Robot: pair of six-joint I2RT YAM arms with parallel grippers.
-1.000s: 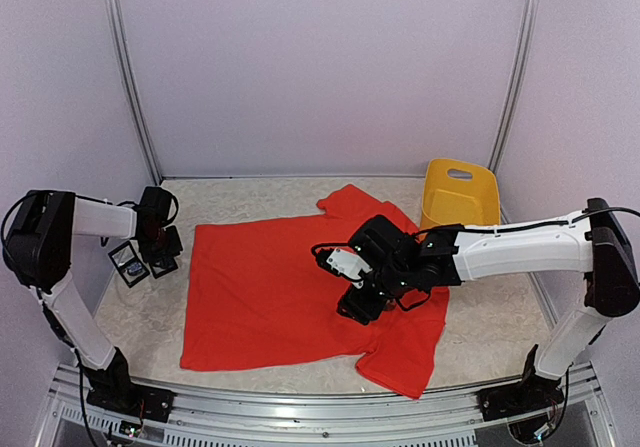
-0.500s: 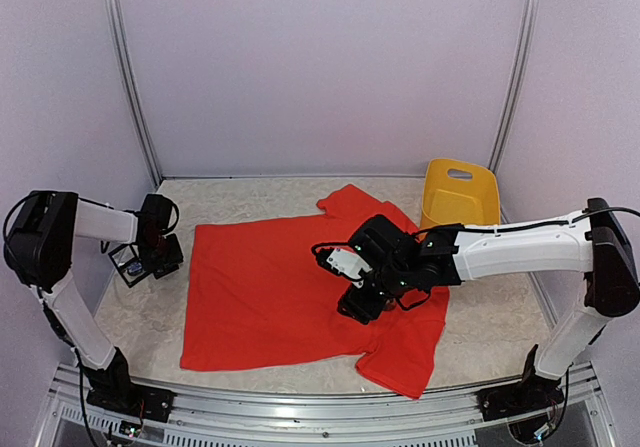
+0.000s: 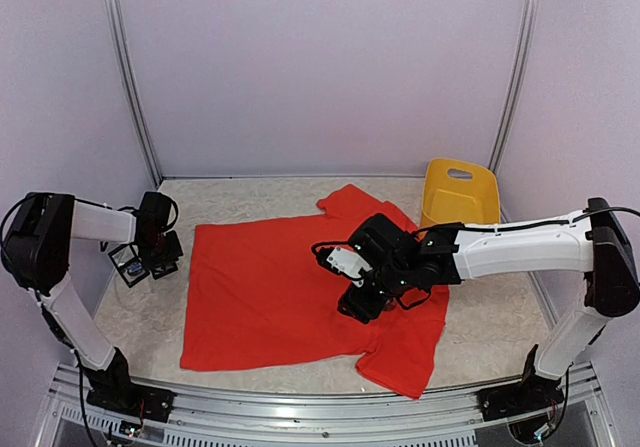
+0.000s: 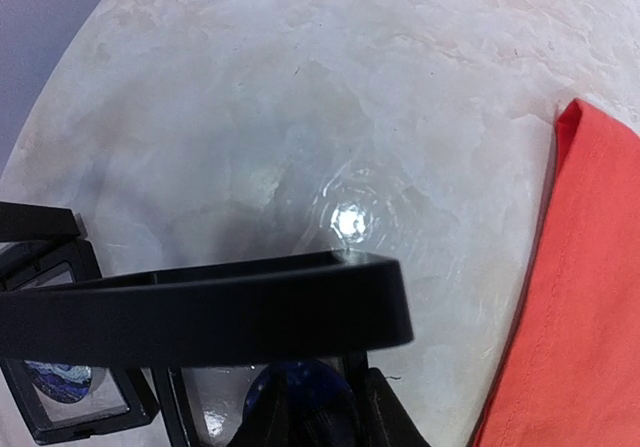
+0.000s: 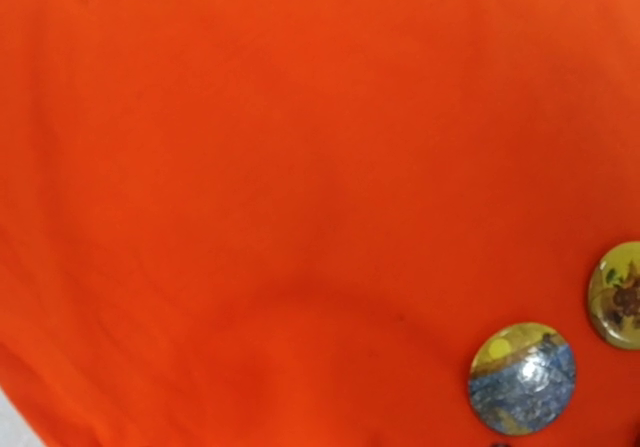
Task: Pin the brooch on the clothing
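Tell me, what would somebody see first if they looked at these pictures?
The big bright red T-shirt jumps out first, spread flat across the middle of the pale table. Next comes the yellow basket, standing at the far right corner just beyond the shirt's sleeve. Up close in the right wrist view, a blue-and-yellow badge and a yellow-green badge sit side by side on the red fabric.
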